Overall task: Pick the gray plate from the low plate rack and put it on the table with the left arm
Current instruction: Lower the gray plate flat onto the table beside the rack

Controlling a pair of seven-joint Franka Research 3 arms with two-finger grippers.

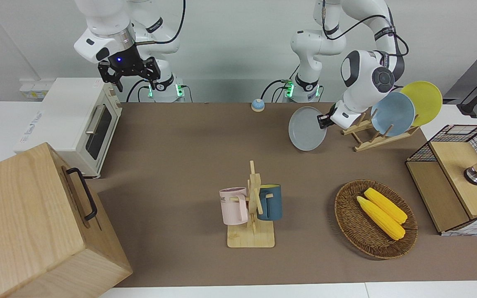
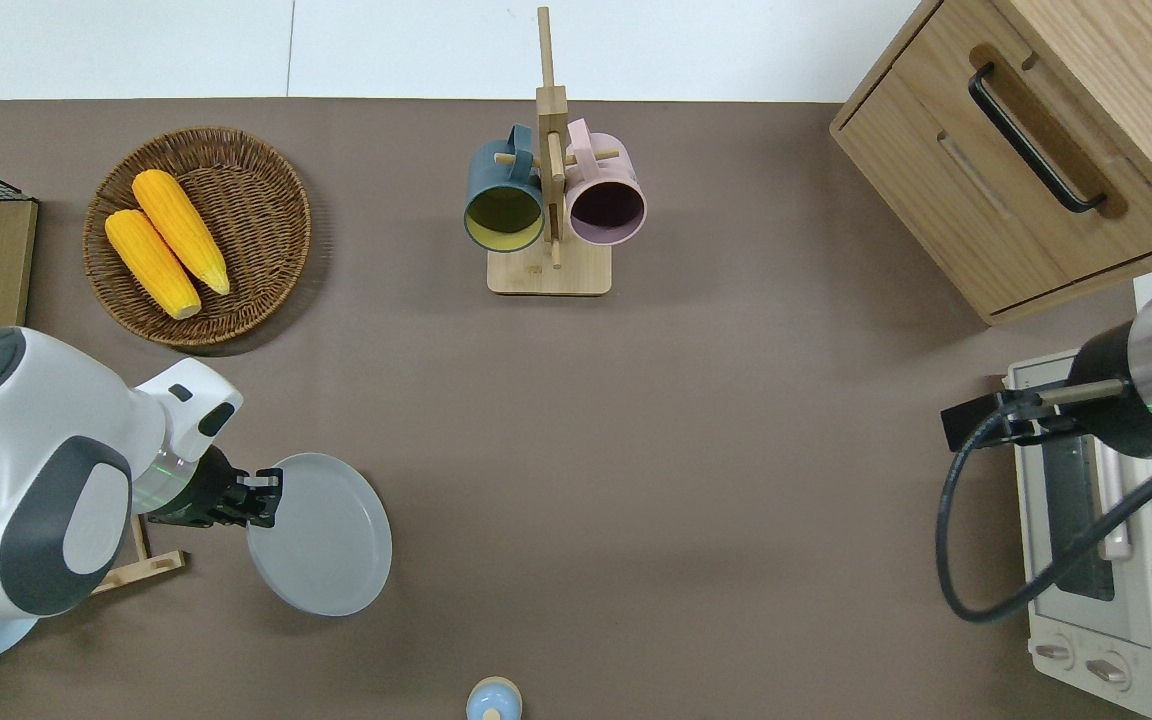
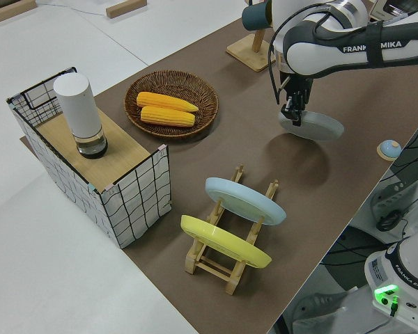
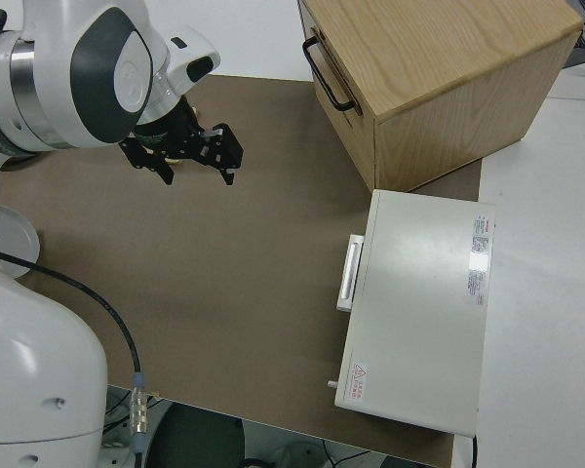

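Observation:
My left gripper [image 1: 324, 120] [image 2: 261, 498] [image 3: 292, 117] is shut on the rim of the gray plate [image 1: 307, 129] [image 2: 321, 535] [image 3: 315, 126]. It holds the plate tilted, a little above the brown table [image 1: 180, 145] [image 2: 686, 450]. The plate is clear of the low plate rack [image 1: 371, 138] [image 2: 151, 565] [image 3: 223, 261], toward the table's middle from it. The rack holds a blue plate [image 1: 392, 114] [image 3: 244, 200] and a yellow plate [image 1: 422, 97] [image 3: 223, 240]. My right gripper [image 1: 128, 76] [image 4: 190, 161] is parked and open.
A small bell [image 1: 257, 105] [image 2: 493, 698] sits near the robots' edge. A mug stand [image 1: 253, 207] with two mugs stands mid-table. A wicker basket [image 1: 348, 219] holds corn. A wire crate [image 1: 462, 178], a toaster oven [image 1: 77, 120] and a wooden cabinet [image 1: 35, 223] line the table's ends.

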